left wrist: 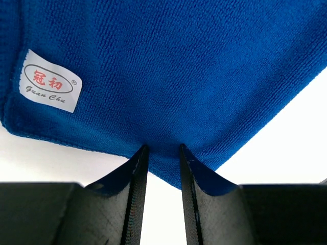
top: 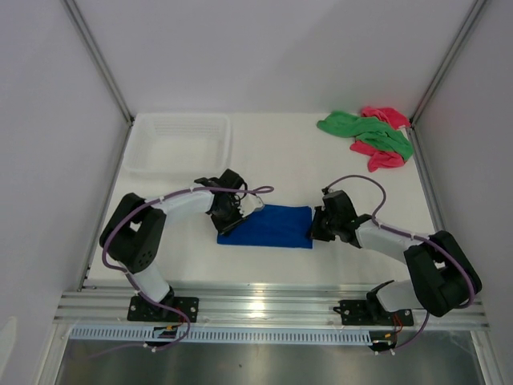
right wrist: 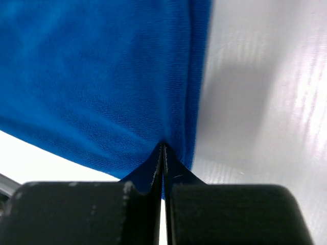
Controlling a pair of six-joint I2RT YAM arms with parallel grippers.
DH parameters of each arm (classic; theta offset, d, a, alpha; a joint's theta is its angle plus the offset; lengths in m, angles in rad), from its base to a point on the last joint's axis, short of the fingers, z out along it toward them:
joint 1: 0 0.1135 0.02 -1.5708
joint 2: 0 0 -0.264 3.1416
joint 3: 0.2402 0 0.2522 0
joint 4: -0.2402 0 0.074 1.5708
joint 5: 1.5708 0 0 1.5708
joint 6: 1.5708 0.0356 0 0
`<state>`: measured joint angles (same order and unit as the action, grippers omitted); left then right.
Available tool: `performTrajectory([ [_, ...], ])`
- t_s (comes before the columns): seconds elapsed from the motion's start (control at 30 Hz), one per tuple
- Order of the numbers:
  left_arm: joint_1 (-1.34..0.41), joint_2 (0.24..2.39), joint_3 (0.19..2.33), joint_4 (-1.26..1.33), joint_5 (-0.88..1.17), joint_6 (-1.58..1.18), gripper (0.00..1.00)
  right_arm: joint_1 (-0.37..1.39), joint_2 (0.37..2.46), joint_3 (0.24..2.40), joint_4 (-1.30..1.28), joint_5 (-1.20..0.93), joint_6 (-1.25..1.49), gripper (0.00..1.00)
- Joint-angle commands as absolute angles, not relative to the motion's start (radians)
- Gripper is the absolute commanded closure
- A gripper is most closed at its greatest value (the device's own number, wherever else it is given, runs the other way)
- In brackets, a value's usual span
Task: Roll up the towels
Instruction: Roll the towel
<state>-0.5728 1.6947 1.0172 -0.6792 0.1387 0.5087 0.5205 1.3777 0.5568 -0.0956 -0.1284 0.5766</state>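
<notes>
The blue towel [top: 267,226] lay flat on the white table [top: 280,160], in front of the two arm bases and between the two grippers. It looked like a folded rectangle, with its long side running from left to right.

The left gripper [top: 231,213] was at the left end of the blue towel. In its wrist view, the left gripper [left wrist: 162,148] had its jaws only a little apart, and the cloth lay flat under their tips, so it was not holding the towel there. A small white tag [left wrist: 50,80] with red letters was sewn on the towel, to the left of these jaws.

The right gripper [top: 317,224] was at the right end of the blue towel. In its own wrist view, the right gripper [right wrist: 163,146] had its jaws pressed fully together, and the cloth rose in a small peak to the tips, so they pinched its edge.

Beyond the blue towel and to its left stood a white plastic basket [top: 180,143]. Far beyond the blue towel and to its right, in the back corner, the green towel [top: 365,128] and the pink towel [top: 385,156] lay crumpled and tangled, touching each other.
</notes>
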Motion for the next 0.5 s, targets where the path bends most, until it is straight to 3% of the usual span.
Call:
performTrajectory([
  [0.0, -0.568, 1.712, 1.028, -0.721, 0.060, 0.548, 0.67, 0.453, 1.382, 0.532, -0.144, -0.104, 0.604, 1.00],
  [0.3, -0.569, 1.709, 1.025, -0.709, 0.069, 0.555, 0.66, 0.442, 1.221, 0.655, -0.245, -0.118, 0.526, 0.99],
  [0.47, -0.571, 1.712, 1.028, -0.706, 0.066, 0.552, 0.65, 0.445, 1.304, 0.782, -0.147, -0.150, 0.509, 0.98],
])
